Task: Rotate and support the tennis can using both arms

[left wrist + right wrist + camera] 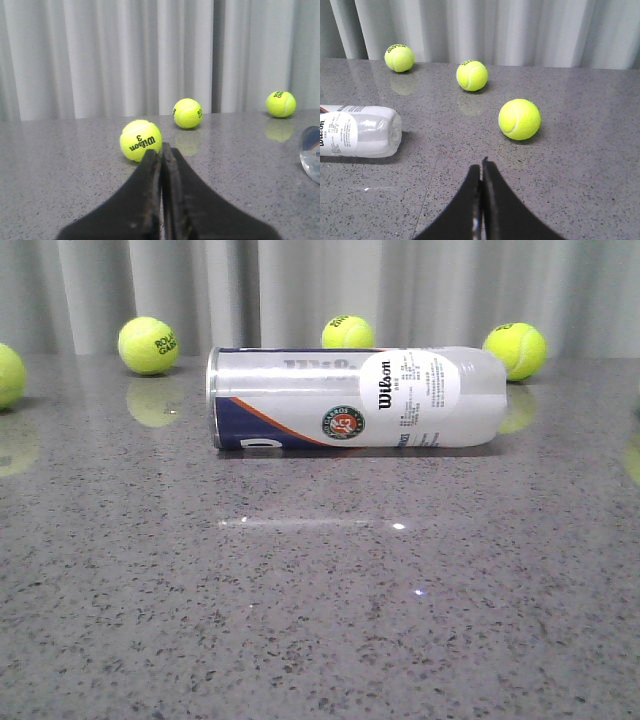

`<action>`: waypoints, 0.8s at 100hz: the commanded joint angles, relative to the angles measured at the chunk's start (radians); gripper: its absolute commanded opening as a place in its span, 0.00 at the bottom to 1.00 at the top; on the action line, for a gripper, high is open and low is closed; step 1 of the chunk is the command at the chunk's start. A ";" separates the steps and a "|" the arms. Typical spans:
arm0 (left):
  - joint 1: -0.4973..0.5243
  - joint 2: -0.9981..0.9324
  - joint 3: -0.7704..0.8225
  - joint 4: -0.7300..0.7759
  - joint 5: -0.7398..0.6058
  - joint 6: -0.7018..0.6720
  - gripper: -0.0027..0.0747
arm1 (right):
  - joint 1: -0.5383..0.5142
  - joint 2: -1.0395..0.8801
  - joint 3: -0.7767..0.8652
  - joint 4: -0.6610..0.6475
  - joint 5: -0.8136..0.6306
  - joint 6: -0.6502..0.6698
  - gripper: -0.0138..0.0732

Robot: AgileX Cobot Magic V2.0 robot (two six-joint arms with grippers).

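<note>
The tennis can (355,398) lies on its side across the middle of the grey table, metal rim to the left and clear rounded end to the right. Its Wilson label and round emblem face the front camera. The right wrist view shows its clear end (360,131); a sliver of it appears in the left wrist view (311,152). My left gripper (161,150) is shut with nothing in it, well away from the can. My right gripper (481,166) is also shut and empty, apart from the can. Neither arm shows in the front view.
Several yellow-green tennis balls lie around: one (148,345) at back left, one (348,333) behind the can, one (515,350) by its right end. A ball (141,140) sits just beyond my left fingertips; another (519,119) lies ahead of my right gripper. A grey curtain (320,290) backs the table.
</note>
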 commanded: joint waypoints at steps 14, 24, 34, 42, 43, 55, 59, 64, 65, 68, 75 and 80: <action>0.000 0.028 -0.278 -0.107 0.146 -0.007 0.01 | -0.005 0.008 -0.023 -0.013 -0.087 0.000 0.08; 0.000 0.108 -0.417 -0.107 0.280 -0.007 0.01 | -0.005 0.008 -0.023 -0.013 -0.087 0.000 0.08; 0.000 0.215 -0.549 -0.151 0.402 -0.007 0.01 | -0.005 0.008 -0.023 -0.013 -0.087 0.000 0.08; 0.000 0.310 -0.663 -0.211 0.548 -0.007 0.01 | -0.005 0.008 -0.023 -0.013 -0.087 0.000 0.08; 0.000 0.319 -0.672 -0.220 0.559 -0.007 0.01 | -0.005 0.008 -0.023 -0.013 -0.087 0.000 0.08; 0.000 0.487 -0.807 -0.282 0.727 -0.007 0.01 | -0.005 0.008 -0.023 -0.013 -0.087 0.000 0.08; 0.000 0.533 -0.845 -0.297 0.774 -0.007 0.01 | -0.005 0.008 -0.023 -0.013 -0.087 0.000 0.08; 0.000 0.593 -0.881 -0.316 0.815 -0.007 0.01 | -0.005 0.008 -0.023 -0.013 -0.087 0.000 0.08; 0.000 0.610 -0.890 -0.318 0.820 -0.007 0.01 | -0.005 0.008 -0.023 -0.013 -0.087 0.000 0.08; 0.000 0.641 -0.904 -0.326 0.837 -0.007 0.01 | -0.005 0.008 -0.023 -0.013 -0.087 0.000 0.08; 0.000 0.710 -0.929 -0.330 0.857 -0.005 0.01 | -0.005 0.008 -0.023 -0.013 -0.087 0.000 0.08; 0.000 0.751 -0.938 -0.330 0.861 0.003 0.01 | -0.005 0.008 -0.023 -0.013 -0.087 0.000 0.08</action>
